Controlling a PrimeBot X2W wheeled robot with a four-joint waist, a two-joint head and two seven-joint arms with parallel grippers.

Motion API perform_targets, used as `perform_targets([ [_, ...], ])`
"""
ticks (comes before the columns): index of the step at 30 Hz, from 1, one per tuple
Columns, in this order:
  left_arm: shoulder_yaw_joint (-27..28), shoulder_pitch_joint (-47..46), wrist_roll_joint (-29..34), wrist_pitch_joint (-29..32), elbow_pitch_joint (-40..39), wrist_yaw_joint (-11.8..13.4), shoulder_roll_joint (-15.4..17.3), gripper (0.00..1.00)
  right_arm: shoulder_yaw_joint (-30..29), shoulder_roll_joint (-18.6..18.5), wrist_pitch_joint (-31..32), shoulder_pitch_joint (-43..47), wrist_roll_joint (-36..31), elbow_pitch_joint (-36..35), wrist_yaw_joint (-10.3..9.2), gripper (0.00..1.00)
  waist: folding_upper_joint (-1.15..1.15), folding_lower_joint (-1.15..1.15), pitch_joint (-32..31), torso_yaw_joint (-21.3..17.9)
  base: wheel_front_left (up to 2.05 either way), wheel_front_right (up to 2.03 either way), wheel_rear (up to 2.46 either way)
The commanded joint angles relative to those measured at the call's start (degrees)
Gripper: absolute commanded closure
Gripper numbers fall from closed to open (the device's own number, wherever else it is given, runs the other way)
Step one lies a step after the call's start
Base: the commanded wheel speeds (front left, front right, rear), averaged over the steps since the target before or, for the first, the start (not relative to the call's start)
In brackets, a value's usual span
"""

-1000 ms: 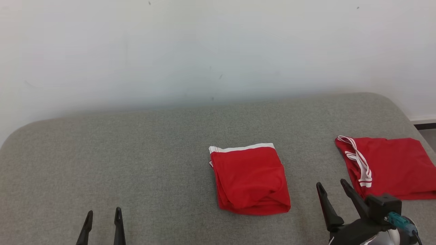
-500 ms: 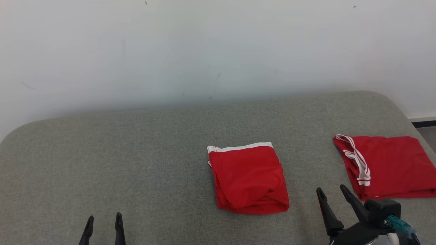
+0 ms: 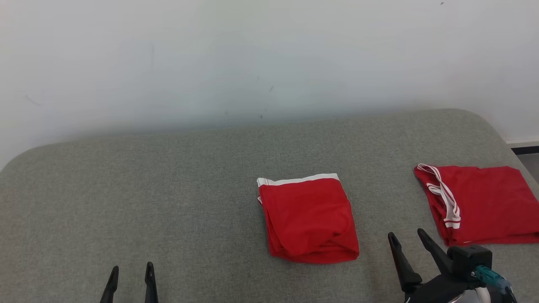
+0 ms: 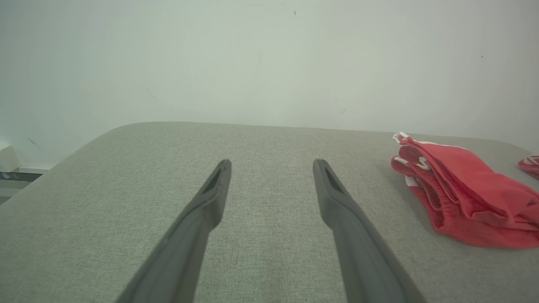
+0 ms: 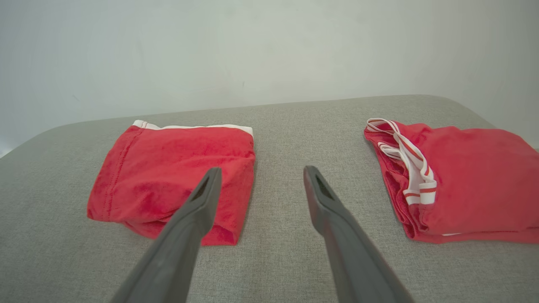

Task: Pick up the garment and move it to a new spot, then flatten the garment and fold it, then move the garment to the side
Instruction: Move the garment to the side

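Left hand (image 3: 131,267) and right hand (image 3: 406,233) hover low over the grey counter (image 3: 168,189), both wide, empty. Two red garments lie there: middle garment (image 3: 309,219), right garment (image 3: 484,206).

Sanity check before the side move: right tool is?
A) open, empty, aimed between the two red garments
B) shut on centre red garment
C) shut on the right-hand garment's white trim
A: the right tool stands open with nothing in it, centre garment on its left, right-hand garment on its right.
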Motion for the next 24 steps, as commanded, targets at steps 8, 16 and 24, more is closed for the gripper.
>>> perform_targets([
  [8,-0.36,-0.44,-0.3,-0.15,-0.02,-0.17,-0.04,0.0,0.13,-0.48,0.86,-1.35,0.49,0.08,-0.14,0.0,-0.01,0.0,0.11,0.99,0.0,0.0,0.0],
  [16,-2.34,-0.42,-1.61,-0.15,-0.66,0.37,-0.04,0.0,-1.13,-1.93,7.68,-6.96,2.58,0.14,-0.14,0.0,-0.01,0.0,0.71,3.65,0.0,0.0,0.0],
  [24,-5.66,-0.97,-2.7,-0.15,-1.82,0.51,-0.02,0.0,-8.11,-0.2,22.07,-15.07,0.24,7.54,-0.14,0.0,-0.01,0.0,3.22,8.9,0.0,0.0,0.0],
])
